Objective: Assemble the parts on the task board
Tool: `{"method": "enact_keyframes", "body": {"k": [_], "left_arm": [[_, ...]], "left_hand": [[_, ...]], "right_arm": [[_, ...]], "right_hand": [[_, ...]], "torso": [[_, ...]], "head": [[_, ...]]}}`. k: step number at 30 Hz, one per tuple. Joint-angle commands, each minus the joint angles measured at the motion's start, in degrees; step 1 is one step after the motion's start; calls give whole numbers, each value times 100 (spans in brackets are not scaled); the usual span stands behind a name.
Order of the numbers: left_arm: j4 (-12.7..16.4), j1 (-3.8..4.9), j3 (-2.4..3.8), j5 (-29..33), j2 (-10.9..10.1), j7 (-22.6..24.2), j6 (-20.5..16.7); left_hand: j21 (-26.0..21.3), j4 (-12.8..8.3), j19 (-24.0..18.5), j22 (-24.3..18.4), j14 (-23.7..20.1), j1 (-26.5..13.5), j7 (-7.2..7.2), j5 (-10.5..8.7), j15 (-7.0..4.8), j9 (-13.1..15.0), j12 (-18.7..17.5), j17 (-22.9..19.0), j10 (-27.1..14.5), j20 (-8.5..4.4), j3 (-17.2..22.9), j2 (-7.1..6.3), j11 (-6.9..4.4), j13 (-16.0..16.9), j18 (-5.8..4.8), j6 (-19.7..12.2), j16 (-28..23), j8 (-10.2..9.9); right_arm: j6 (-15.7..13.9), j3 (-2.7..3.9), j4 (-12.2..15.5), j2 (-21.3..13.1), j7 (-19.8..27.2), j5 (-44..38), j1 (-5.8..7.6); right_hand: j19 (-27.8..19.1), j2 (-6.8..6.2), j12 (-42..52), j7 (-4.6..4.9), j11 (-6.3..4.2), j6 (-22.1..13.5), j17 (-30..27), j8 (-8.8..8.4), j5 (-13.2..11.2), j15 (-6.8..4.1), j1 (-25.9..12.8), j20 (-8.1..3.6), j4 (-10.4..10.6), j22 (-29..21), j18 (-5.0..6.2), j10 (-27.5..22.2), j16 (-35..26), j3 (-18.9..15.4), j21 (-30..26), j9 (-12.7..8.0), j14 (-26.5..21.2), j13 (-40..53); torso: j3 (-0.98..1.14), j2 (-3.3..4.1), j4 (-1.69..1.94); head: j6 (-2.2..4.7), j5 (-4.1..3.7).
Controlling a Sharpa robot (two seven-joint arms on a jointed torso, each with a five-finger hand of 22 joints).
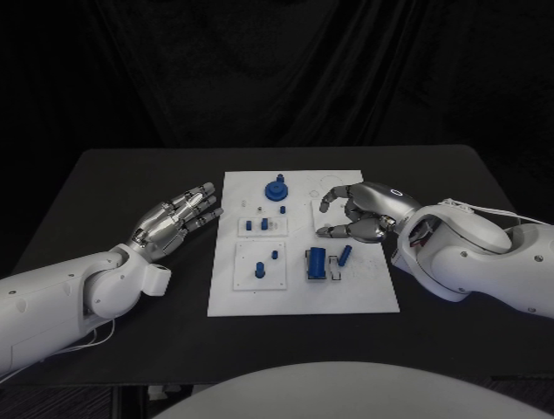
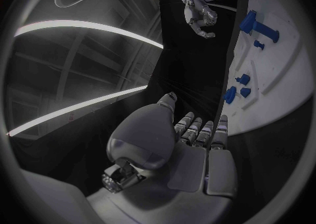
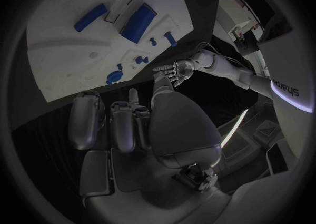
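Note:
The white task board (image 1: pixel 302 297) lies mid-table. A blue round knob part (image 1: pixel 276 188) stands near its far edge, small blue pegs (image 1: pixel 258 225) sit in the middle-left plates, and a blue block (image 1: pixel 316 263) and a blue bar (image 1: pixel 345 255) lie toward the right. My right hand (image 1: pixel 359 212) hovers over the board's far right part, fingers arched and apart, holding nothing. Its wrist view shows the right hand (image 3: pixel 131 124) above the board (image 3: pixel 66 60), the block (image 3: pixel 138 22) and the bar (image 3: pixel 90 17). My left hand (image 1: pixel 176 218) hovers open just left of the board.
Bare black table surrounds the board on all sides, with a dark curtain behind. The left wrist view shows my left hand (image 2: pixel 191 139), the board's edge (image 2: pixel 283 92) with the knob (image 2: pixel 250 22), and my right hand (image 2: pixel 200 16) beyond.

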Motion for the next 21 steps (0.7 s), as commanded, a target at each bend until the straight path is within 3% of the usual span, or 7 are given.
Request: {"method": "enact_keyframes", "body": {"k": [1, 3, 4, 5, 8, 18, 21], "left_arm": [[12, -12, 6, 29, 2, 104, 52], [13, -13, 6, 29, 4, 105, 55], [14, -14, 6, 29, 3, 107, 58], [15, -15, 6, 29, 1, 110, 62], [17, -17, 6, 29, -2, 110, 62], [35, -21, 6, 29, -25, 108, 64], [39, -22, 6, 29, -29, 108, 66]], "left_hand": [[29, -8, 15, 1, 2, -17, 70, 21, 28, 8, 27, 9, 31, 34, 39, -21, 18, 9, 93, 24, 21, 31], [29, -8, 15, 1, 2, -17, 70, 21, 28, 8, 27, 9, 31, 34, 39, -21, 18, 9, 93, 24, 21, 31], [29, -8, 15, 1, 2, -17, 70, 21, 28, 8, 27, 9, 31, 34, 39, -21, 18, 9, 93, 24, 21, 31], [29, -8, 15, 1, 2, -17, 70, 21, 28, 8, 27, 9, 31, 34, 39, -21, 18, 9, 93, 24, 21, 31], [29, -8, 15, 1, 2, -17, 70, 21, 28, 8, 27, 9, 31, 34, 39, -21, 18, 9, 93, 24, 21, 31], [29, -13, 14, -2, 4, -18, 69, 23, 28, 7, 34, 10, 36, 35, 45, -22, 25, 11, 94, 18, 22, 29], [28, -15, 13, -5, 4, -19, 69, 23, 28, 6, 36, 10, 38, 36, 48, -22, 27, 11, 94, 16, 22, 29]], "right_arm": [[125, -2, 90, -46, -226, -1376, -110], [242, -3, 108, -55, -397, -1586, -164], [293, -3, 114, -58, -478, -1662, -194], [346, -4, 121, -62, -576, -1739, -239], [391, -4, 129, -74, -777, -1866, -356], [430, -3, 59, 23, -1201, -2085, -619], [411, -3, 35, 56, -1273, -2103, -688]], "right_hand": [[-9, -157, -41, 26, 74, -493, 544, -86, -207, 45, 119, 48, -1, 1064, -17, 465, -38, 59, -54, -140, 304, 1361], [-28, -382, -30, 56, 100, -720, 532, 38, -285, 68, 79, 66, 149, 1058, -13, 475, -46, 269, -68, -159, 294, 1372], [-50, -718, -18, 83, 131, -947, 515, 300, -413, 99, -88, 90, 282, 1050, -5, 485, -54, 718, -83, -174, 284, 1382], [-70, -904, -4, 110, 149, -1038, 492, 402, -540, 108, -305, 105, 288, 1038, 2, 498, -70, 856, -119, -198, 274, 1396], [-105, -1179, -3, 149, 180, -1168, 458, 613, -747, 135, -582, 133, 301, 1019, 15, 498, -93, 1003, -179, -233, 259, 1396], [-100, -1344, 87, 180, 219, -1155, 469, 1272, -1127, 167, -1069, 166, 310, 1019, 16, 598, -78, 937, -164, -146, 269, 1486], [-100, -1357, 87, 178, 218, -1176, 467, 1372, -1148, 167, -1110, 169, 311, 1017, 17, 598, -79, 928, -166, -130, 270, 1486]], "torso": [[5, 4, 7], [4, 7, 9], [5, 9, 10], [5, 10, 9], [5, 16, 7], [-3, 16, -12], [-3, 11, -12]], "head": [[-1, -20], [-1, -32], [-1, -38], [-1, -40], [-1, -39], [-1, -10], [-1, -6]]}}
